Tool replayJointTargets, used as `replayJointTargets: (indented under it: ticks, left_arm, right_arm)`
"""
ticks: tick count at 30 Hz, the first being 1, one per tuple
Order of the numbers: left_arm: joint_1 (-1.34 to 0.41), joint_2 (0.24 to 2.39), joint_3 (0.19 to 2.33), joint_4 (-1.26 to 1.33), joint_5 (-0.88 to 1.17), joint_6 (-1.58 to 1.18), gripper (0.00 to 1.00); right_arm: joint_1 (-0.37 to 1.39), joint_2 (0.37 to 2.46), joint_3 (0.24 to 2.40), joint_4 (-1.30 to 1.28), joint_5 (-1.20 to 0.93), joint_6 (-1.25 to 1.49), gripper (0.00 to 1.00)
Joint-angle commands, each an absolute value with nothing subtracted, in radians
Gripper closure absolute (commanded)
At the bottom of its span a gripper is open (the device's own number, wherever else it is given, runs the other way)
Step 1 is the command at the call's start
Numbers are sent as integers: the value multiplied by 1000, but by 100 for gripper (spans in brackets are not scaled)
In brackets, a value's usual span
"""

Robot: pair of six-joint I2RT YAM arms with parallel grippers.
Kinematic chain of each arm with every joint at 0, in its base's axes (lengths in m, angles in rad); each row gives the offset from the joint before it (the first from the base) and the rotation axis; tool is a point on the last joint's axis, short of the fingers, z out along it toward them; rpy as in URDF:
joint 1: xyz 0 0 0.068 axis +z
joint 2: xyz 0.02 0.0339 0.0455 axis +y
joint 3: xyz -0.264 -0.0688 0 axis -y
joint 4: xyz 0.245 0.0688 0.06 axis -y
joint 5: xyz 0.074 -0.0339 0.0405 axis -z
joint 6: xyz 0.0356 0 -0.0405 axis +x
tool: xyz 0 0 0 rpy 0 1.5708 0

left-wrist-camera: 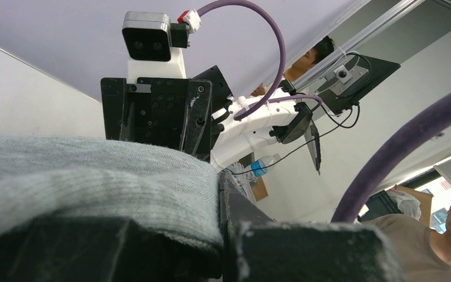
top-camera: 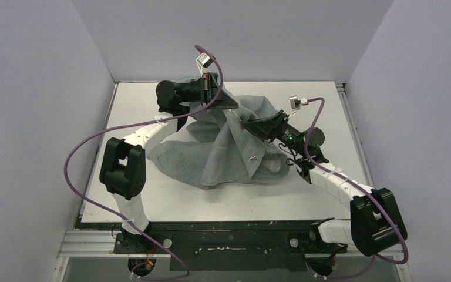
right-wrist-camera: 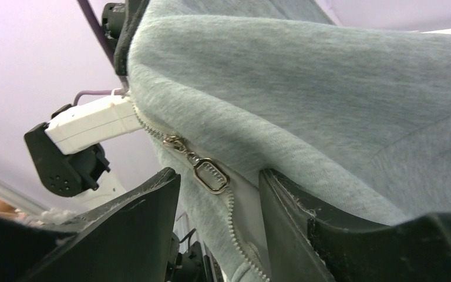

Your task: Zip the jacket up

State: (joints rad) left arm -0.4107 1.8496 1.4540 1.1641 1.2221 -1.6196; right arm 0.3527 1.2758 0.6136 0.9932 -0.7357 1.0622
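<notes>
I had the left gripper (left-wrist-camera: 221,234) clamped tight on a fold of the jacket (top-camera: 223,155), holding that part up over the far middle of the table (top-camera: 170,202) while the rest lay heaped below. The right gripper (right-wrist-camera: 220,179) stood partly open at the zipper, the metal pull (right-wrist-camera: 212,175) hanging in the gap between its fingers (not pinched, as far as I could see).

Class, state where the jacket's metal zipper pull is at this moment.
In the right wrist view, the zipper pull hangs just left of centre on the jacket, between the open jaws of the right gripper.
</notes>
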Motion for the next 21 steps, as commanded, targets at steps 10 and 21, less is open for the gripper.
replayJointTargets:
  ticks: [10, 21]
  left_arm:
    - [-414, 1829, 1527, 1269, 1175, -1616, 100]
    - [-414, 1820, 1516, 1243, 1180, -1583, 100]
  right_arm:
    - [352, 1388, 635, 1246, -821, 1174, 47]
    - [360, 1455, 653, 1429, -815, 1282, 70]
